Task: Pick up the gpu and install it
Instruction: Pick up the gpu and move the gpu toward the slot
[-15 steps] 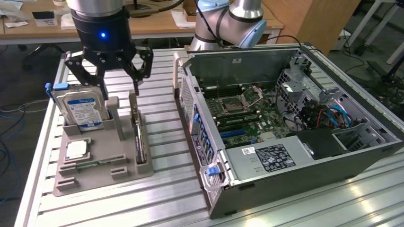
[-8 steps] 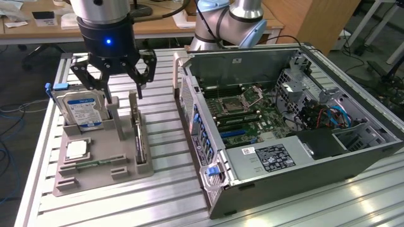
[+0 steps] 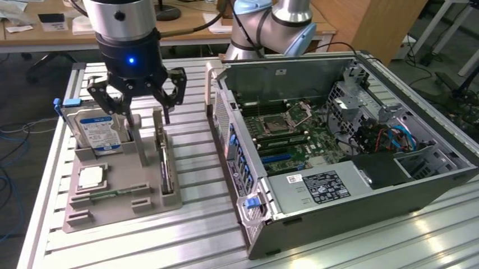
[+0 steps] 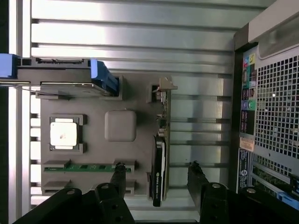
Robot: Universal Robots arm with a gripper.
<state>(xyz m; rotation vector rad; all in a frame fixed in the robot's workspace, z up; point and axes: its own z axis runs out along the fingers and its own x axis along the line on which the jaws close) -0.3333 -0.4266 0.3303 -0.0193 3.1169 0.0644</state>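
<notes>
The gpu (image 3: 162,162) stands on edge in a slot of the grey holder (image 3: 112,213), a thin dark card with a metal bracket at its far end. In the wrist view the gpu (image 4: 161,140) runs lengthwise between my two black fingers (image 4: 119,175). My gripper (image 3: 147,120) hangs open above the holder, over the card's far end and beside the hard drive, holding nothing. In the wrist view the gripper (image 4: 157,175) straddles the card's dark end with a gap on each side. The open computer case (image 3: 419,185) lies at the exterior view's right, its motherboard (image 3: 292,134) exposed.
On the holder (image 4: 93,100) also sit a silver hard drive with blue label (image 3: 93,131), a square processor chip (image 3: 90,177) and a green memory stick (image 3: 112,194). The case's perforated rear wall (image 3: 224,123) stands close to the holder. Desks and a second arm's base (image 3: 270,28) are behind.
</notes>
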